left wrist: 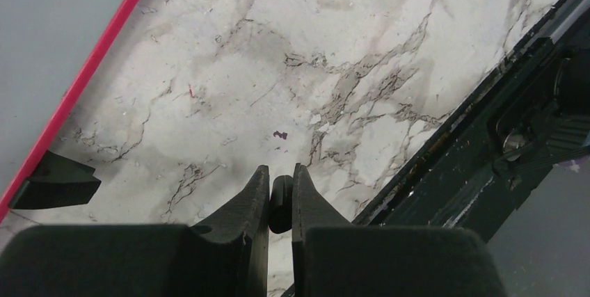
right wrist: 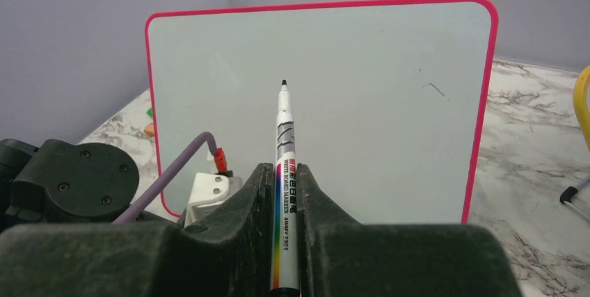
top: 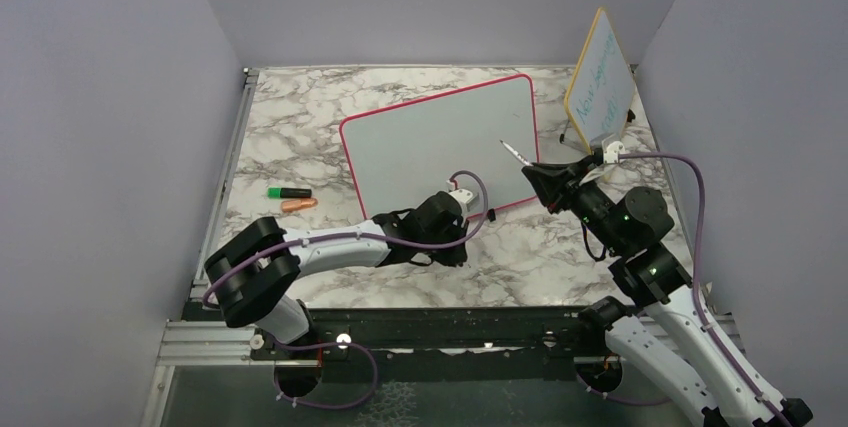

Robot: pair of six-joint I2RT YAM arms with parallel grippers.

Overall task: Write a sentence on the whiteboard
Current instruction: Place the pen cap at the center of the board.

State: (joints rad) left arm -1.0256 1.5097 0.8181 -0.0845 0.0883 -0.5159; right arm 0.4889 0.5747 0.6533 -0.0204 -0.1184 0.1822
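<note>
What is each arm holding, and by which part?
The right fingers clamp the marker by its rear barrel, tip exposed. The left fingers pinch a small black piece; what it is cannot be told.

Free: the whiteboard point(top: 440, 142) face ahead of your marker point(right wrist: 285, 144) tip, open across its whole width.
Free: the marble table point(top: 290, 112) at the far left corner, behind the board.
Obstruction, near side: your left arm point(top: 330, 242) lies along the board's lower edge, its purple cable point(top: 478, 185) looping over the rim.
Obstruction, right: the yellow-framed board point(top: 600, 77) stands close beside your right gripper point(top: 532, 171).
Obstruction, left: a green pen point(top: 288, 192) and an orange piece point(top: 299, 205), just beside each other.
</note>
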